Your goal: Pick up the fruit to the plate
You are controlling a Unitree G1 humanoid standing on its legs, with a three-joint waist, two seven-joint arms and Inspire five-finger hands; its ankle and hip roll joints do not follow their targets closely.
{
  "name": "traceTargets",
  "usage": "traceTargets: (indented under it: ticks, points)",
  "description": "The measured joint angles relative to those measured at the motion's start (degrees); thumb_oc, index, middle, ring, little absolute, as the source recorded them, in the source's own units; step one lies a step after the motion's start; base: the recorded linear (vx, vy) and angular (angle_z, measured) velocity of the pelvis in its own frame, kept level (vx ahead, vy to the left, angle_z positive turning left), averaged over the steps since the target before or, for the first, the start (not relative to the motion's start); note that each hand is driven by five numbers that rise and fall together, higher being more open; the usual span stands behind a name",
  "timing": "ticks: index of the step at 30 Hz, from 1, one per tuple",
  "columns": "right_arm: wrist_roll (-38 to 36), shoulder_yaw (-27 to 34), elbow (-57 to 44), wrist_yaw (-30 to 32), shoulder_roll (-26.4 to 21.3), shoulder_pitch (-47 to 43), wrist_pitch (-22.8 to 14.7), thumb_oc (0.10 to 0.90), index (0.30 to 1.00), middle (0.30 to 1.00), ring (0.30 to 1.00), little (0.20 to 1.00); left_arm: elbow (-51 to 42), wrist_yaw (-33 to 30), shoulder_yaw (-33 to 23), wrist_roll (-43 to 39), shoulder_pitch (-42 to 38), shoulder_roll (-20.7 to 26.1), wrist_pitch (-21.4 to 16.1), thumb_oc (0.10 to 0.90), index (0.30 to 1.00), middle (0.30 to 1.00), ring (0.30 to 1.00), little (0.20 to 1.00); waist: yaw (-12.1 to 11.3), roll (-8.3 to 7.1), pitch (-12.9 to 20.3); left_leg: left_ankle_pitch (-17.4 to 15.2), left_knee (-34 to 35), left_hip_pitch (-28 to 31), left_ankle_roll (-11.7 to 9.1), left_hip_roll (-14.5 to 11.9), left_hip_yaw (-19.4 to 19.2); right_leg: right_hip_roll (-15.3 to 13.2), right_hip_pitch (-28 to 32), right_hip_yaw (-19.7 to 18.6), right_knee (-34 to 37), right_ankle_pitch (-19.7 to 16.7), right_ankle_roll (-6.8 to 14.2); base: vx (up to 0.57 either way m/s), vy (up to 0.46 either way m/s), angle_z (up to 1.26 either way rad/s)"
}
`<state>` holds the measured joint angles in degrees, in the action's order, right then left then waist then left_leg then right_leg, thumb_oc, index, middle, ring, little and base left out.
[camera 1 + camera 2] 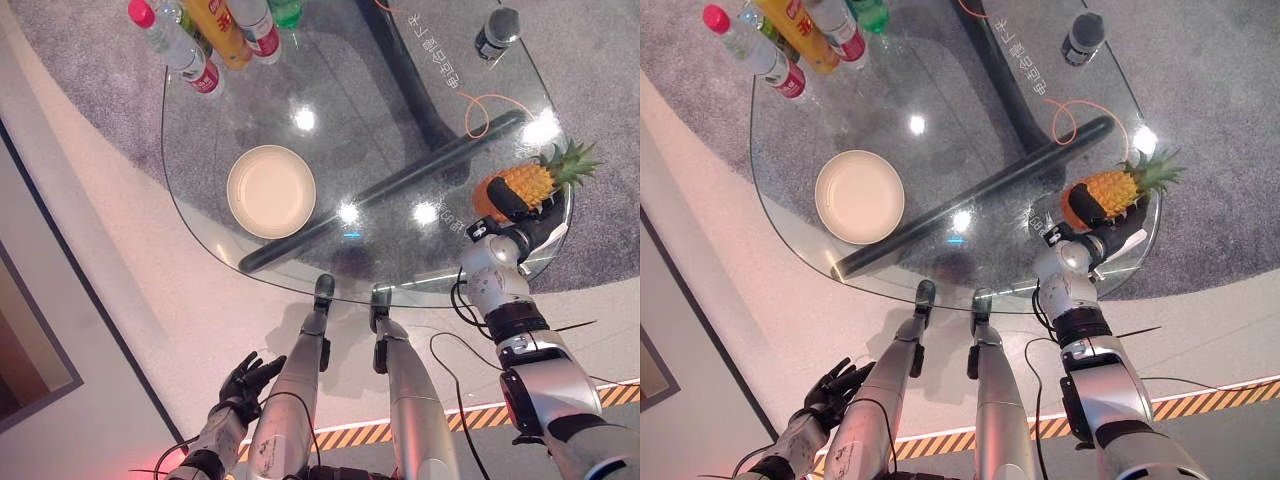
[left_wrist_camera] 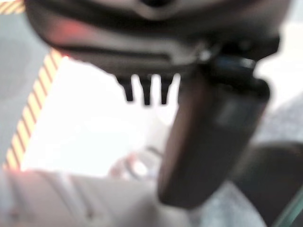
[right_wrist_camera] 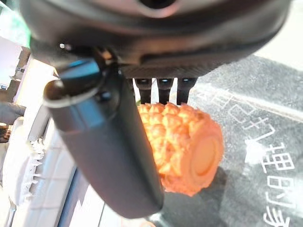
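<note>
A pineapple (image 1: 530,180) with a green crown lies on its side at the right edge of the glass table (image 1: 200,150). My right hand (image 1: 535,225) is on it from the near side, with fingers (image 1: 1095,205) still spread over the fruit's body. In the right wrist view, the thumb (image 3: 109,151) flanks the orange pineapple (image 3: 184,142) and the fingers reach behind it. An empty cream plate (image 1: 271,190) sits on the left part of the table, well apart from the fruit. My left hand (image 1: 245,380) hangs below the near table edge, fingers relaxed.
Several drink bottles (image 1: 215,40) stand at the far left of the table. A dark jar (image 1: 497,30) stands at the far right, with an orange cable (image 1: 480,110) looping near it. A dark bar (image 1: 400,185) runs under the glass between plate and pineapple.
</note>
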<state>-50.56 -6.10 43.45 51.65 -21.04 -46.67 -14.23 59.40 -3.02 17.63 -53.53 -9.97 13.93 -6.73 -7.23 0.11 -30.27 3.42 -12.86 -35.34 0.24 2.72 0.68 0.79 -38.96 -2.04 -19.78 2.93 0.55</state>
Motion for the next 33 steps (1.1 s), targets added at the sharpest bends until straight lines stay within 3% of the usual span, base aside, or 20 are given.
traceTargets:
  ticks: [6,17,18,19,25,33]
  points:
    - [-4.6,0.8,0.1,-2.0,-1.2,-0.8,-0.1,0.800,0.900,0.900,0.900,0.900,-0.3,0.0,0.0,-1.0,0.0,0.0,-0.2,0.800,0.900,0.900,0.900,0.900,0.0,0.00,0.0,0.0,-0.4,-0.6,0.0,0.0,0.0,0.0,-0.5,0.0,-0.1,-0.2,-0.2,0.00,0.000,0.00]
    - [-7.4,1.4,3.9,-2.0,-4.5,-5.0,6.8,0.800,0.900,0.900,0.900,0.900,-2.2,0.0,0.2,-2.0,-0.3,0.0,-0.1,0.800,0.900,0.900,0.900,0.900,-0.4,0.06,0.0,0.0,-2.0,-2.9,-0.3,0.0,0.1,0.1,-2.4,0.0,-1.1,-0.3,-0.3,0.00,0.000,0.00]
    - [-7.5,1.2,3.9,-2.2,-5.0,-5.2,7.7,0.375,0.535,0.535,0.535,0.475,-2.2,0.0,0.3,-2.0,-0.4,0.0,-0.1,0.800,0.900,0.900,0.900,0.900,-0.4,0.06,0.0,0.0,-2.1,-3.1,-0.3,0.0,0.1,0.1,-2.6,0.1,-1.1,-0.3,-0.3,0.00,0.000,0.00]
    - [-7.6,1.1,3.9,-2.2,-5.2,-5.6,8.3,0.100,0.300,0.300,0.300,0.200,-2.2,0.0,0.3,-2.0,-0.5,0.0,-0.1,0.800,0.900,0.900,0.900,0.900,-0.5,0.06,0.0,0.0,-2.1,-3.3,-0.3,0.0,0.1,0.1,-2.8,0.1,-1.1,-0.3,-0.4,0.00,0.000,0.00]
    - [-5.1,-1.5,7.0,-1.9,-8.5,-8.6,14.2,0.100,0.300,0.300,0.300,0.200,-2.4,0.1,0.7,-2.4,-0.5,0.1,-0.1,0.800,0.900,0.900,0.900,0.900,-0.7,0.07,0.0,0.0,-2.7,-4.1,-0.3,0.0,0.1,-0.1,-3.6,0.1,-1.6,-0.3,-0.4,0.00,0.000,0.00]
    - [-3.4,-1.9,8.8,-1.8,-9.8,-10.2,14.9,0.100,0.300,0.300,0.300,0.200,-3.5,0.2,1.8,-3.2,-0.6,0.5,-0.3,0.800,0.900,0.900,0.900,0.900,-1.1,0.19,0.1,0.2,-3.7,-5.8,-0.3,0.3,0.5,-0.3,-5.1,0.2,-2.6,-0.2,-0.5,0.00,0.000,0.00]
